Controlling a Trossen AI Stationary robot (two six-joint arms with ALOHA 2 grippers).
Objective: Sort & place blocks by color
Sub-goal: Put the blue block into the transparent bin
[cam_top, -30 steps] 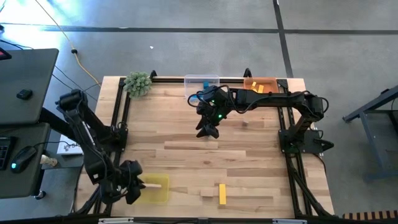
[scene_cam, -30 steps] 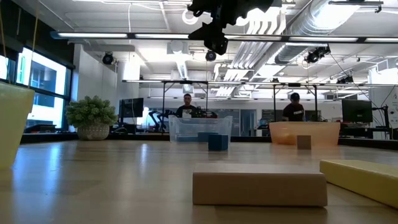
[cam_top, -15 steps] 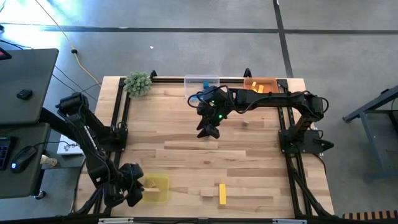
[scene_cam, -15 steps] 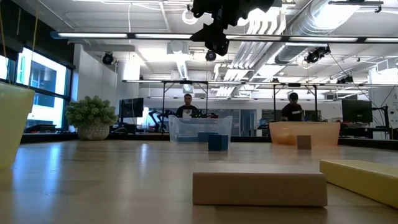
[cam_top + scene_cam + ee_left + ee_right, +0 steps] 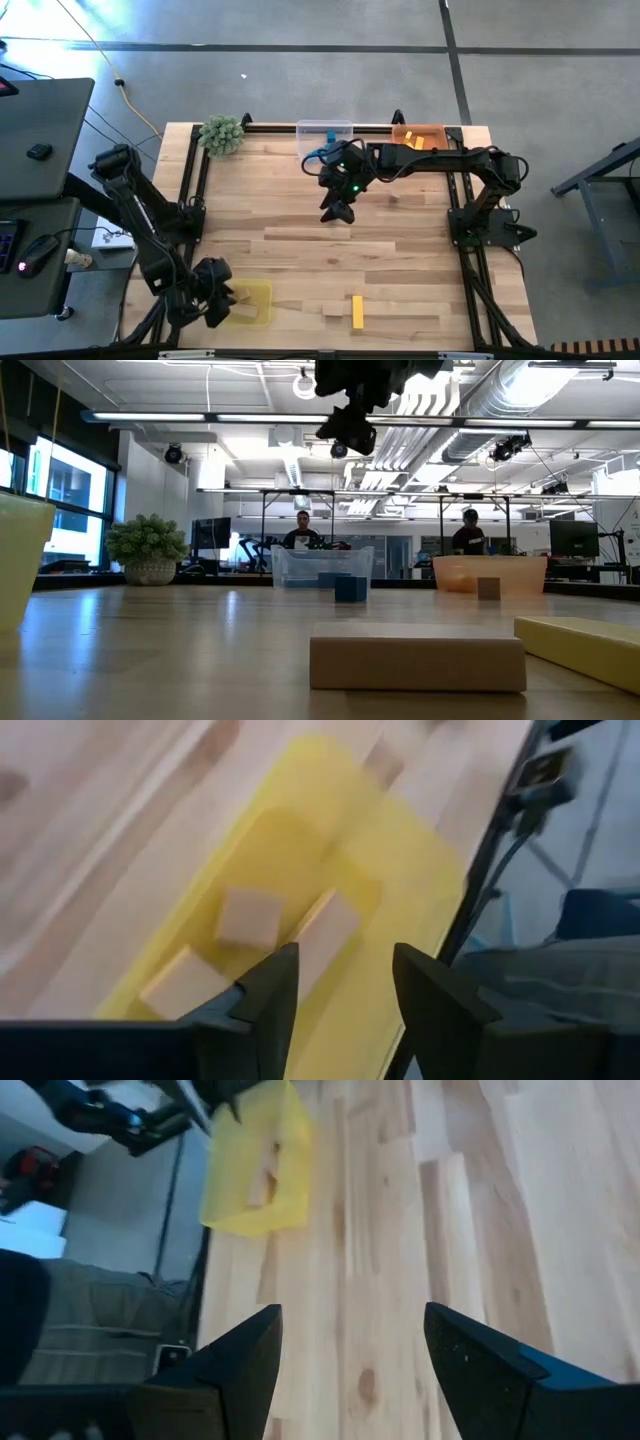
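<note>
My left gripper (image 5: 345,982) hangs open over the yellow tray (image 5: 256,302) at the table's near left. Three plain wood blocks (image 5: 250,915) lie on the tray's floor below it. My right gripper (image 5: 338,207) is open and raised above the middle of the table's far half, with nothing between its fingers (image 5: 250,1355). A plain wood block (image 5: 332,310) and a yellow bar (image 5: 357,311) lie flat near the front edge. In the low view, a blue block (image 5: 350,588) and a small wood block (image 5: 488,588) rest on the table before the far trays.
A clear tray (image 5: 325,131) holding blue blocks and an orange tray (image 5: 420,134) holding yellow ones stand along the far edge. The green spiky plant ball (image 5: 222,133) sits at the far left corner. Black frame rails run along the left and right edges. People stand in the room behind.
My left gripper has opened over the yellow tray and let go of a plain wood bar that stuck out from its tips; the bar now lies in the tray.
</note>
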